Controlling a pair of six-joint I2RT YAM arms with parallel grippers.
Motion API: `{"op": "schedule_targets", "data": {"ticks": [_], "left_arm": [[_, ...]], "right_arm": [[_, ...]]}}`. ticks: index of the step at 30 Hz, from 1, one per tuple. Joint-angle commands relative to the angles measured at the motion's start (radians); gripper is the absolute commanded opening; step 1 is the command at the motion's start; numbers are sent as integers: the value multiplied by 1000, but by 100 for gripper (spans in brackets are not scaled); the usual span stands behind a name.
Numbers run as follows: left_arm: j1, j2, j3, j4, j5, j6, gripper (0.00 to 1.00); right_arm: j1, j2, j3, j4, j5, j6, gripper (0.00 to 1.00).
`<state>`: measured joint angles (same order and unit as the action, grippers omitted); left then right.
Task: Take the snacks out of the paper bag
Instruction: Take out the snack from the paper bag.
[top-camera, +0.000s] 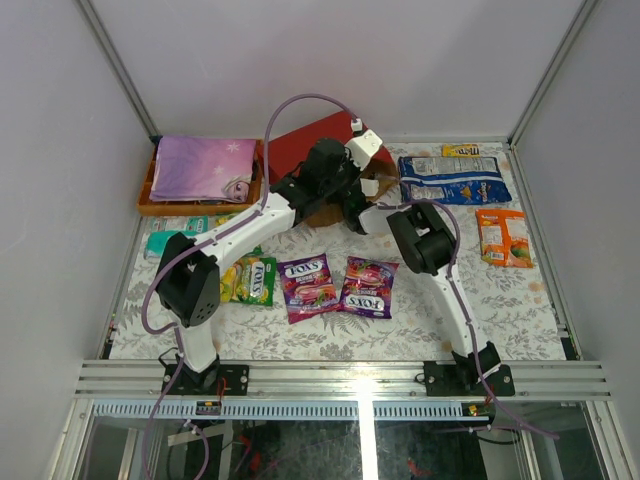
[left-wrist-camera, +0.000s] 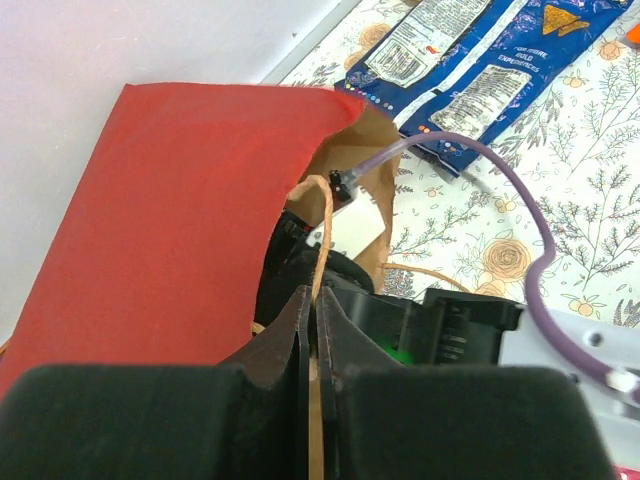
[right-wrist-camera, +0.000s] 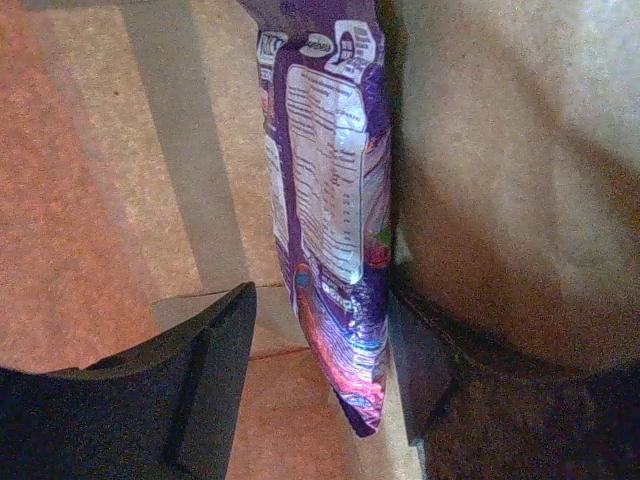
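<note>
Left gripper (left-wrist-camera: 315, 308) is pinched shut on the thin loop handle (left-wrist-camera: 327, 230) of the paper bag (left-wrist-camera: 170, 220), apparently to lift the bag's mouth open for the other arm. Right gripper (right-wrist-camera: 322, 305) is deep inside the bag, fingers spread either side of a purple packet (right-wrist-camera: 330, 180) (it leans on one finger, not clamped). The other snacks (top-camera: 308, 285) lie out on the table (top-camera: 520, 300).
</note>
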<state>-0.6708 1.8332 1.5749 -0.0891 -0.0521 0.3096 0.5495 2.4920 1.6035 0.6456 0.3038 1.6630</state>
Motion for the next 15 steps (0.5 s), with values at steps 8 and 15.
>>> {"op": "schedule_targets", "data": {"ticks": [8,15], "left_arm": [[10,-34,3,60,-76,2,0],[18,19,98,82,-176,20,0]], "right_arm": [[-34,95,129,14,4,-23,12],[-45,-151,-229,208,14,-58,0]]}}
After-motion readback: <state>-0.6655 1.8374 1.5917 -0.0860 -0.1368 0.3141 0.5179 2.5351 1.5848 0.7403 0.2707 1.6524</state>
